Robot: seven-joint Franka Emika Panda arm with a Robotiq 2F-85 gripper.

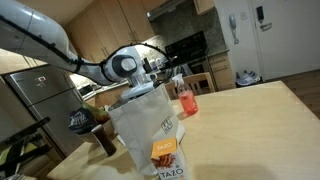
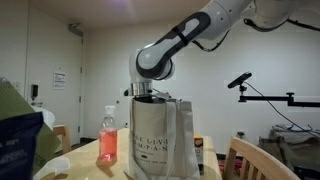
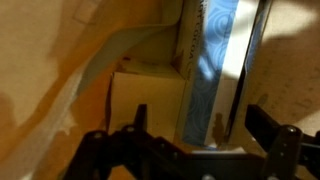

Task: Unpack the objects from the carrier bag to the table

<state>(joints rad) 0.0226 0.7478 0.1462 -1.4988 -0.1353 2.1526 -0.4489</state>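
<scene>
A white carrier bag (image 1: 140, 125) with printed text stands on the wooden table (image 1: 250, 120); it also shows in the other exterior view (image 2: 160, 140). My gripper reaches down into the bag's mouth in both exterior views, and its fingers are hidden there. In the wrist view the gripper (image 3: 200, 128) is open inside the bag. Its two dark fingers stand on either side of an upright blue flat packet (image 3: 215, 55). A tan box (image 3: 145, 95) sits beside the packet. The fingers are not closed on anything.
A bottle of red liquid (image 1: 184, 97) stands on the table beside the bag, also seen in an exterior view (image 2: 108, 140). An orange Tazo tea box (image 1: 165, 155) stands in front of the bag. A wooden chair back (image 2: 262, 160) is near the table.
</scene>
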